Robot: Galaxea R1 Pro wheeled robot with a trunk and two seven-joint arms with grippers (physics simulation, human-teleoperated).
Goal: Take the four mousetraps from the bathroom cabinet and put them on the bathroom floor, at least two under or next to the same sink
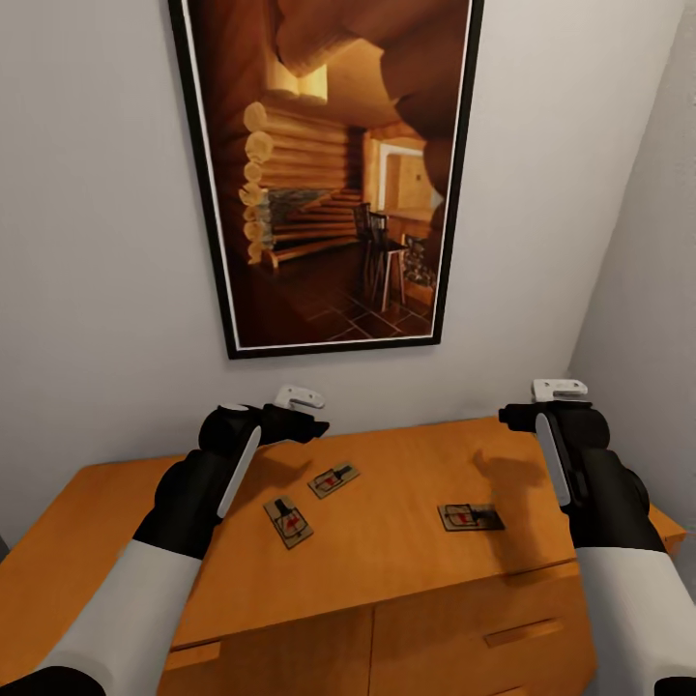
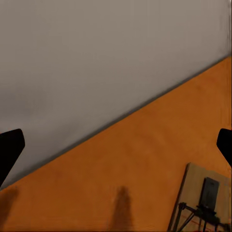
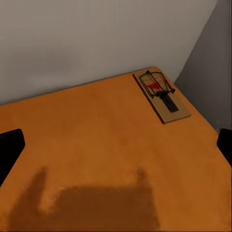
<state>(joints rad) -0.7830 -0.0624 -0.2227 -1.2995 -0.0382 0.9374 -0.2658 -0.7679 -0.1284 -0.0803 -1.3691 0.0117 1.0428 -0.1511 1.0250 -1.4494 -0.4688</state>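
Three mousetraps (image 1: 333, 479) lie mid-cabinet (image 1: 406, 570) (clear of edges) — left gripper (image 1: 307, 418) and right gripper (image 1: 522, 406) both released.

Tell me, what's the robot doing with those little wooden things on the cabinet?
Those are mousetraps. Three lie flat on the orange cabinet: one and another near the left hand, and a third closer to the right hand. A fourth sits in the cabinet's back corner. Both hands hover open above the top, holding nothing. No trap has been picked up yet, so all still need moving to the floor.
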